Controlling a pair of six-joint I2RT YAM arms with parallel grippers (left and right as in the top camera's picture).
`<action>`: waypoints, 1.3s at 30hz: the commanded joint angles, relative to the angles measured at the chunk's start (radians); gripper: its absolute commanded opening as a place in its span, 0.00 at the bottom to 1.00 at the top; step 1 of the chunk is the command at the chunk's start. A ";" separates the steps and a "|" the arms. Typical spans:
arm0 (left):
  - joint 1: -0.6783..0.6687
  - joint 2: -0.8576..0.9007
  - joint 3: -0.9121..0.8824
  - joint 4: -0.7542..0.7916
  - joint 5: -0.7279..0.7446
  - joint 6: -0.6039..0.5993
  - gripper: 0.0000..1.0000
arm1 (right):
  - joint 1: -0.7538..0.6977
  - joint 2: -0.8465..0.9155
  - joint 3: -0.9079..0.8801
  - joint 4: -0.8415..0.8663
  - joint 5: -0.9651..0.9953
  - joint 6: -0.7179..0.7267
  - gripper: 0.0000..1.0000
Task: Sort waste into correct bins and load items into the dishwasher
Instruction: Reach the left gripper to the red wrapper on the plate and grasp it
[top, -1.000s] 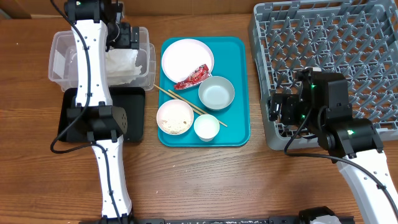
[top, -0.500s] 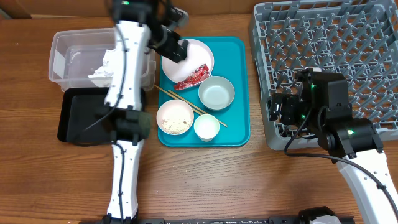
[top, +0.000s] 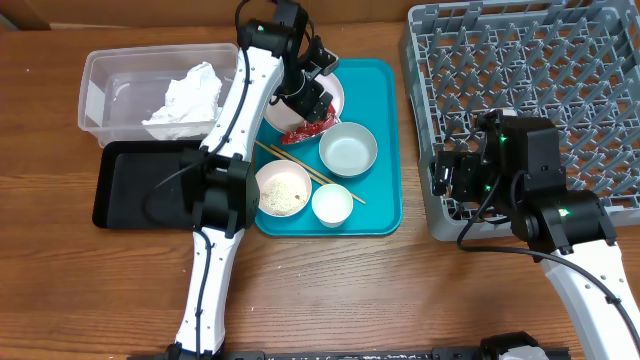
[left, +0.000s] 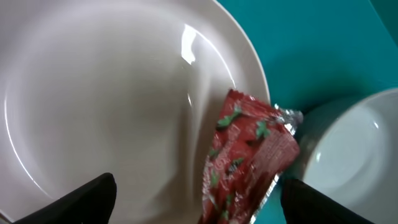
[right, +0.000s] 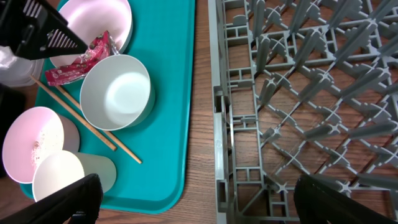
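Bright, even light from above falls on the bench (top: 400, 290) in the overhead view, which is sharp throughout, with only faint, soft shadows beside the arms. The left wrist view is very close and somewhat soft, perhaps too near to focus: the plate (left: 93, 93) carries a few small white glints, the wrapper (left: 249, 155) shines at its foil end, and the fingertips (left: 84, 200) of the left claw (left: 202, 200) are dark, blurred shapes in the bottom corners. The right wrist view is crisp across the dish rack (right: 311, 93), though the plate looks pinkish there.
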 joint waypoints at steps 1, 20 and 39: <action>0.002 -0.017 -0.057 0.033 -0.002 0.016 0.83 | 0.005 -0.005 0.026 0.001 -0.001 0.000 1.00; -0.001 -0.017 -0.174 0.121 0.010 -0.021 0.04 | 0.005 -0.005 0.026 -0.003 0.002 0.000 1.00; 0.076 -0.017 0.385 -0.250 0.011 -0.169 0.24 | 0.005 -0.005 0.026 -0.002 0.002 0.000 1.00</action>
